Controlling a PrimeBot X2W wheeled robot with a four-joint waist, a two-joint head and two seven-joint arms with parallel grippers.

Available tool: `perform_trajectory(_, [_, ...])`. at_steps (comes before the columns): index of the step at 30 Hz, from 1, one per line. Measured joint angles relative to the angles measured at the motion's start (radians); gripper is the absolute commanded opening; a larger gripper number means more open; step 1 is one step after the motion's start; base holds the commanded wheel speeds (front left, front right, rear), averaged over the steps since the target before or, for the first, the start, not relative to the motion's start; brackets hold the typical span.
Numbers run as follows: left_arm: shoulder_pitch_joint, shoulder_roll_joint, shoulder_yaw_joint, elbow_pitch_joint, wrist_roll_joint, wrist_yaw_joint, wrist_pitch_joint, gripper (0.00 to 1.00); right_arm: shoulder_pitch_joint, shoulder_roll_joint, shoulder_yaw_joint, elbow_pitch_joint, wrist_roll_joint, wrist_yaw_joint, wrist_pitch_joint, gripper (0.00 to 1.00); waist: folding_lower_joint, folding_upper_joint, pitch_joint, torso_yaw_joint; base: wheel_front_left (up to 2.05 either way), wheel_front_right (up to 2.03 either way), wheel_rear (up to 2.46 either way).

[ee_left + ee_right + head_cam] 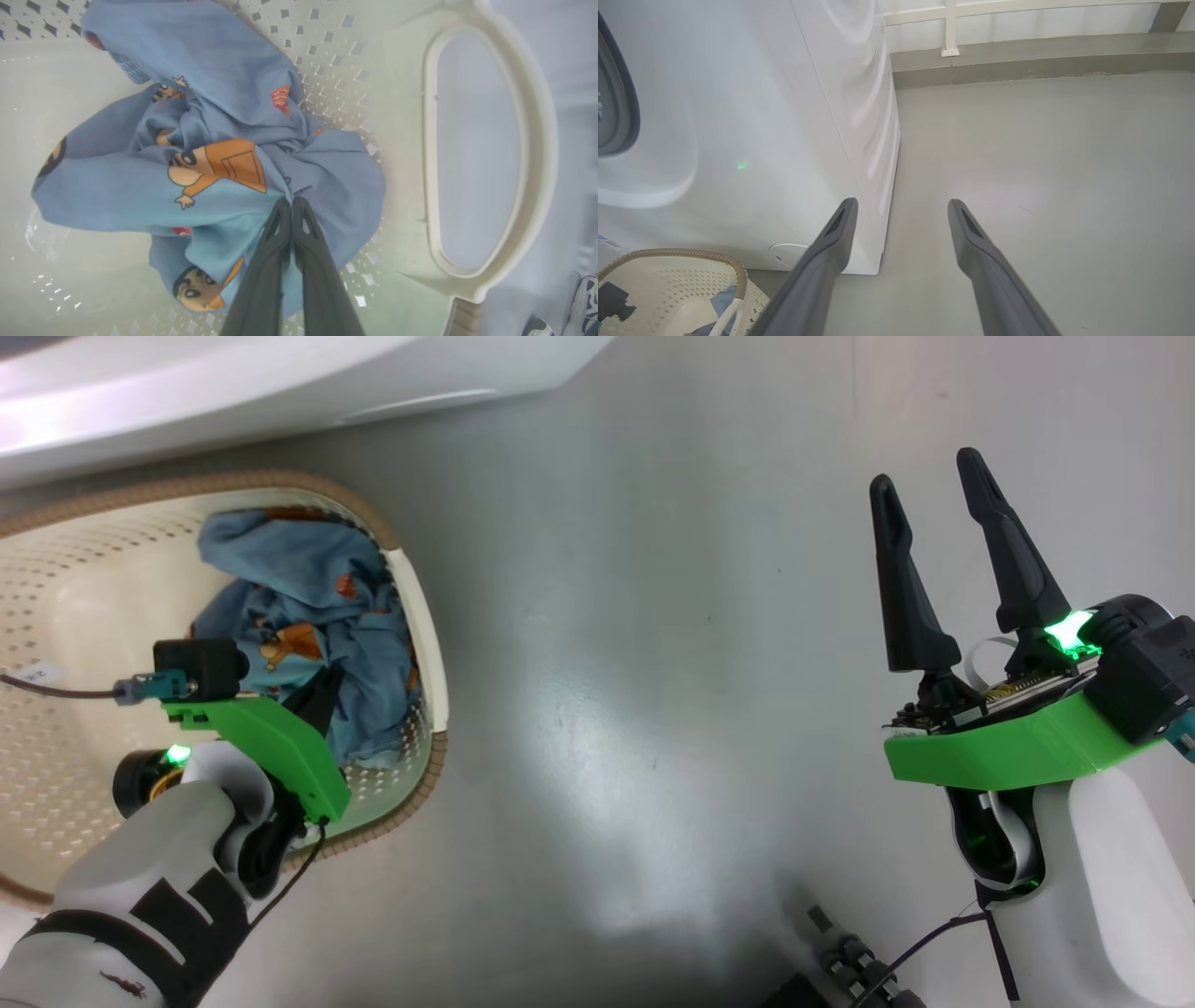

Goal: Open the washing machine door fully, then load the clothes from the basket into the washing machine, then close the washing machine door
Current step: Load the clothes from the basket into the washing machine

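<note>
Washing machine (738, 116), white and boxy, up and to the left of the right jaws, with a grey gasket (630, 121) curving at its far left edge. Bare grey floor (1041, 163) straight ahead of those jaws and between them. Basket (280, 483), cream with a brown woven rim, all around the left jaws, its side handle (537, 149) off to their right. Clothes (224, 116), blue with orange cartoon figures, bunched on the basket bottom just beyond and beneath the left tips. Left gripper (292, 205) clenched, tips pressed together on a fold of that blue cloth. Right gripper (901, 207) released, spread wide above the floor, grasping nothing. Looks like the loading step, at the pick from the basket. Next, most likely: lift straight up until the bundle clears the rim, then carry it toward the washing machine. Worth watching for trailing cloth catching the handle, or slipping out of so thin a pinch.
</note>
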Motion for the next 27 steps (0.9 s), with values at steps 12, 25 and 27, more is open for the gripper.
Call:
perform_trajectory(12, [0.022, -0.012, 0.105, 0.003, -0.024, 0.000, -0.017, 0.00, 0.003, -0.018, -0.015, 0.013, 0.000, 0.000, 0.000, 1.00, 0.0000, 0.0000, -0.080, 0.045, 0.00, 0.00, 0.00])
perform_trajectory(25, [0.163, -0.029, 0.419, -0.054, 0.173, 0.000, -0.019, 0.00, 0.062, -0.033, -0.026, 0.038, 0.000, 0.000, 0.000, 1.00, 0.0000, 0.0000, -0.207, 0.089, 0.00, 0.00, 0.00])
perform_trajectory(27, [0.183, -0.032, 0.468, -0.074, 0.219, 0.000, -0.019, 0.00, 0.069, -0.036, -0.027, 0.043, 0.001, 0.000, 0.000, 1.00, 0.0000, 0.0000, -0.227, 0.096, 0.00, 0.00, 0.00])
